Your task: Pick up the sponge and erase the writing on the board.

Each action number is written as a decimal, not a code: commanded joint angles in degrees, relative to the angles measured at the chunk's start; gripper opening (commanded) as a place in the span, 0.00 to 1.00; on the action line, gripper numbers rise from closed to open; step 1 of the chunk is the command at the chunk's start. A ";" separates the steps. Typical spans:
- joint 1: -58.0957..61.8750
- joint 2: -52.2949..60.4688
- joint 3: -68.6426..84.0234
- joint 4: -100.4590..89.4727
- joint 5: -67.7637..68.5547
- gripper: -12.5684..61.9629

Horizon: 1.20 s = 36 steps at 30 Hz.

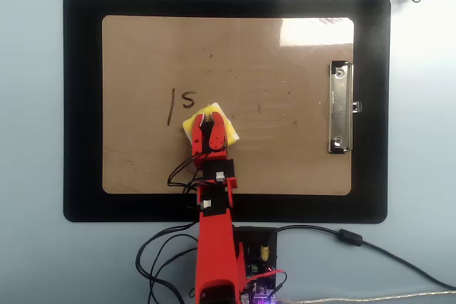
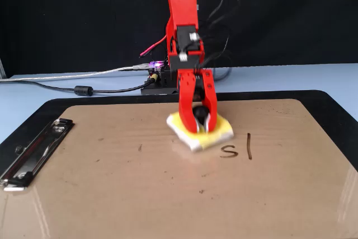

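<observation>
Sponge-and-board work sits on a pale blue table (image 1: 32, 261), where a black mat (image 1: 82, 105) frames the board (image 1: 285, 154), a glossy brown clipboard with rounded corners. Its silver clip (image 1: 340, 108) lies at the right edge in the overhead view and at the left in the fixed view. The red arm (image 1: 214, 247) reaches in from the bottom edge of the overhead view, over the mat's near border and onto the brown surface, with black cables looping beside its base.

At its end the gripper (image 2: 199, 128) points down onto the sponge (image 2: 219, 134), a small yellow square with a white lower edge, lying flat on the board left of centre in the overhead view. The two red jaws stand only slightly apart and close around the round black knob at the sponge's centre, gripping it.

Of the writing (image 1: 179, 102), a tall stroke and an "s" show; the sponge's corner lies just beside the "s", on its right in the overhead view.
</observation>
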 commanded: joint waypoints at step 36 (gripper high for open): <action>-15.29 5.80 -3.08 8.96 -1.67 0.06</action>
